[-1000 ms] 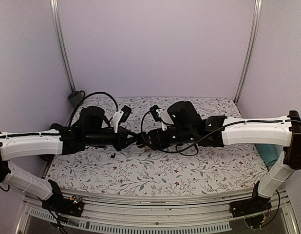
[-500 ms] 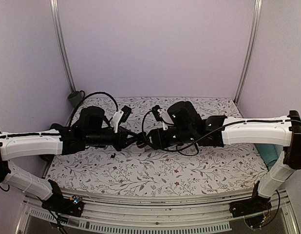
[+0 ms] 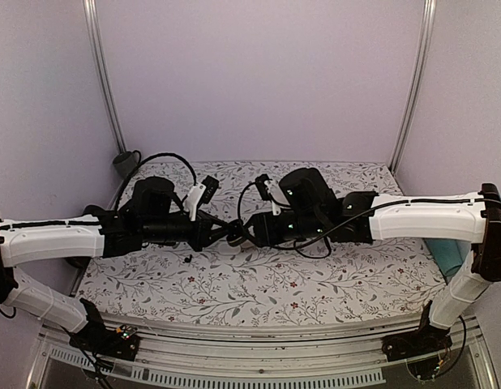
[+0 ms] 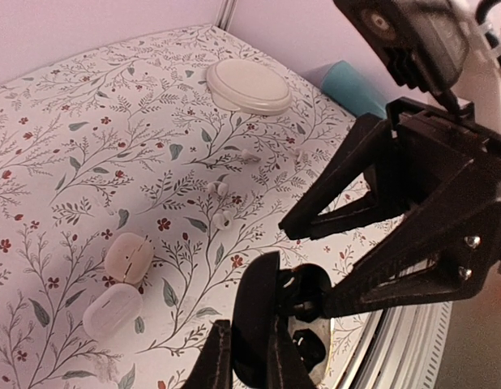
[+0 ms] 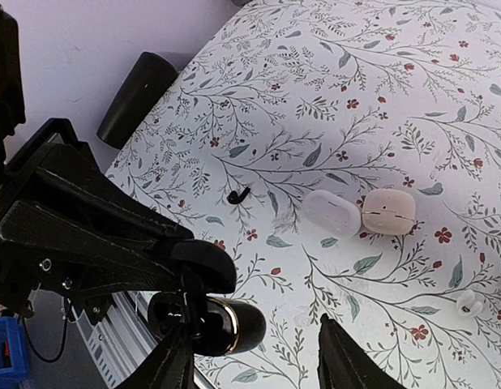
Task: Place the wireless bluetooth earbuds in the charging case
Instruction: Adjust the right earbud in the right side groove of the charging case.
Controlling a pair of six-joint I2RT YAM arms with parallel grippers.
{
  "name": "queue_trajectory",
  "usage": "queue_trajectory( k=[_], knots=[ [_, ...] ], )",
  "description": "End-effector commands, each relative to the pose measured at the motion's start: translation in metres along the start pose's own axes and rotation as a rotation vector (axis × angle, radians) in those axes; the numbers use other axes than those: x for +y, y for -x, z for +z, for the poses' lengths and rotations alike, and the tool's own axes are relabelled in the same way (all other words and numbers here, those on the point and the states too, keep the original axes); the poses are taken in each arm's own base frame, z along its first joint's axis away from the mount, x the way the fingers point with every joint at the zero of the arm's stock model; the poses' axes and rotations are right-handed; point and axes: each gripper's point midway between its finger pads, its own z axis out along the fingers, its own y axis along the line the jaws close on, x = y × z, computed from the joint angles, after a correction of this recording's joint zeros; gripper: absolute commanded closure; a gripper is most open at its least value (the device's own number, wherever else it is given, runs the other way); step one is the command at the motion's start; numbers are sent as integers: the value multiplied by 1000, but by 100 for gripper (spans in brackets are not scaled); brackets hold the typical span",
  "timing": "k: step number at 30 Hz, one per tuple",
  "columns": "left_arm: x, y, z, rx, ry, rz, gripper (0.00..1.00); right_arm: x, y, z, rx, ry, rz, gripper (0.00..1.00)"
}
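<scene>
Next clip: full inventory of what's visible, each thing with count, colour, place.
charging case: one, black with gold rim, clamped in left gripper
earbud: one seen, black, loose on cloth
oval pebbles: two, white, side by side on cloth
round dish: one, white, on cloth
small bits: several, white, scattered on cloth
cylinder: one, black, cloth's edge
teal object: one, beside cloth's edge
tablecloth: one, white floral
left gripper: black, shut on charging case
right gripper: black, open, at the case

Pale lilac walls (image 3: 250, 73). Two metal corner posts (image 3: 104, 81). Surface (image 3: 315, 284) covered in floral-print cloth. Soft, even light.
</scene>
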Motion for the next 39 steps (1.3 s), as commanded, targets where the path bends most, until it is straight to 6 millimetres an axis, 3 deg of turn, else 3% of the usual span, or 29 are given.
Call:
queue_trajectory(
  k=[1, 39],
  knots=[
    [-11, 13, -4, -36, -29, 27, 100, -8, 6, -1, -6, -36, 18, 47],
    [-19, 18, -11, -82, -20, 82, 100, -9, 2, 12, 71, -35, 72, 48]
  ],
)
